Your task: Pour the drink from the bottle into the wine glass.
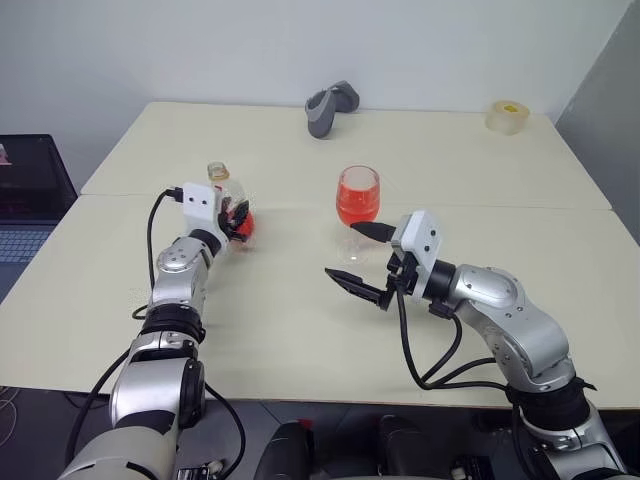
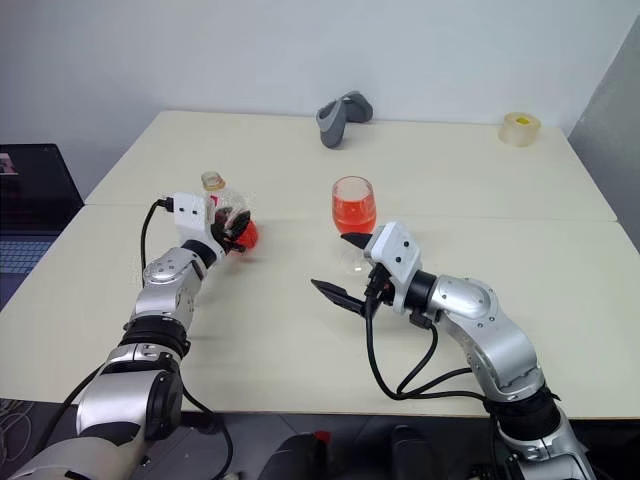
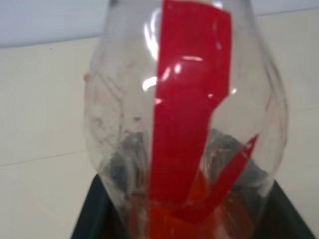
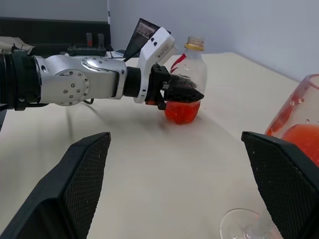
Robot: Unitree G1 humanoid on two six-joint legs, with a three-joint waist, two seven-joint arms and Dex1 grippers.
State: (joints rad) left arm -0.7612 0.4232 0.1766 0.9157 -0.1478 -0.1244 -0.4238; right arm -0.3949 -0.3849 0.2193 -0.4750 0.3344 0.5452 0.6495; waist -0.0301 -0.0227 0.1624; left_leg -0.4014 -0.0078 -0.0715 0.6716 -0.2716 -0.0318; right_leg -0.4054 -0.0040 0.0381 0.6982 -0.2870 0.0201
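The bottle (image 1: 228, 205) stands upright on the left of the table, clear with a red label band and a little red-orange drink (image 4: 181, 110) in its base. My left gripper (image 1: 238, 220) reaches level around the bottle's lower body; the bottle (image 3: 184, 124) sits close in the left wrist view. Whether the gripper presses on the bottle does not show. The wine glass (image 1: 358, 196) stands mid-table with its bowl about half full of drink. My right gripper (image 1: 360, 258) is open, level beside the glass's bowl, not touching it.
A grey curved object (image 1: 330, 108) lies at the table's back middle. A roll of tape (image 1: 508, 115) sits at the back right corner. A laptop (image 1: 25, 200) stands off the table's left edge. A seam (image 1: 500, 207) runs across the table.
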